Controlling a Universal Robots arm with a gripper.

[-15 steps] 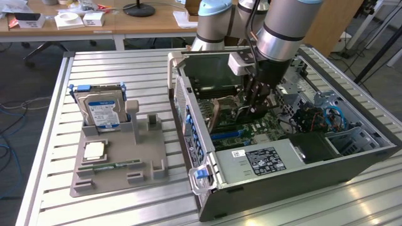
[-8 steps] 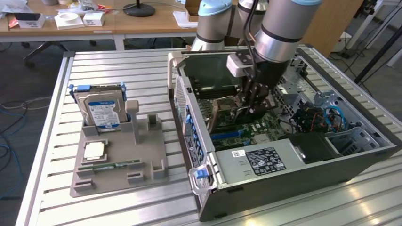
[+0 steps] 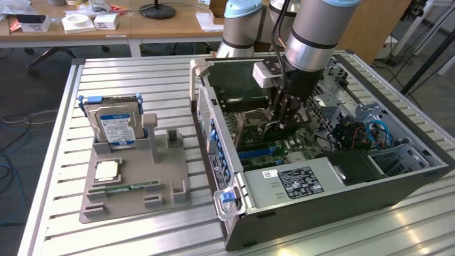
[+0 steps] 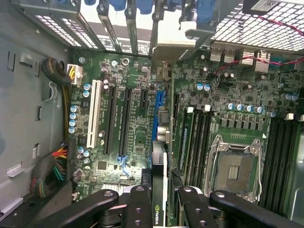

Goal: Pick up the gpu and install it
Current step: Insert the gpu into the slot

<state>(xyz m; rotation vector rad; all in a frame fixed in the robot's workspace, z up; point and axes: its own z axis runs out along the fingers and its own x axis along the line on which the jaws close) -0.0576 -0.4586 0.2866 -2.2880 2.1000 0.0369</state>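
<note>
Hard drive (image 3: 114, 125) sits at the exterior view's left. Centre-right, inside the case (image 3: 320, 210), the gripper (image 3: 284, 122) is clamped on the gpu (image 4: 158, 190), edge-on near the blue slot (image 4: 156, 114). If it's a bit skewed, I reckon it jams or scrapes the board.

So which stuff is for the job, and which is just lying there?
For the job: gpu, gripper holding it, motherboard, case.
Lying about: hard drive, memory stick, chip, grey holder.
</note>
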